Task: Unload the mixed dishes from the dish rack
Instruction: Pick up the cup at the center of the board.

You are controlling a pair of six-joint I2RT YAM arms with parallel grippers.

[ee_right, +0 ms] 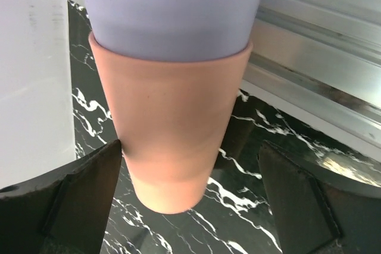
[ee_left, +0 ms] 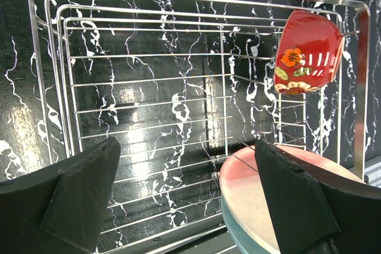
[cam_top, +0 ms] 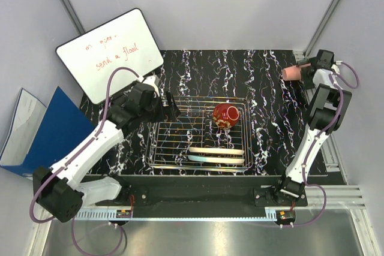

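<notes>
Whiteboard (cam_top: 111, 52) far left, not part of the task. Left gripper (ee_left: 187, 147) is wide open and holds nothing, hovering at the left end of the rack (cam_top: 180, 136) and looking along it. Rack sits mid-worktop (cam_top: 270, 124); its left half is bare wire. Bowl (ee_left: 306, 52) is tipped on its side among the wires at the rack's far right. It looks glazed, hard, slick and chippable, so a pinch over the rim wall looks safer than across the round body. Pink plate (ee_left: 247, 188) lies against the blue plate (cam_top: 210, 159) at the rack's near right; can't tell if they are flat or leaning. Plates probably heaviest, stiff and brittle; take one by its exposed edge, top one first. Right gripper (ee_right: 190, 146) is at the far right corner, off the rack, fully open, a finger on either side of the salmon cup (ee_right: 172, 135), no grip evident. Lavender cup (ee_right: 169, 10) is nested in it. Cups look light, matte and rigid, and would probably be gripped across the body; the nested pair may slide apart. Count: 1 rack, 1 bowl, 2 plates, 2 cups; three dishes in the rack, both cups out.
</notes>
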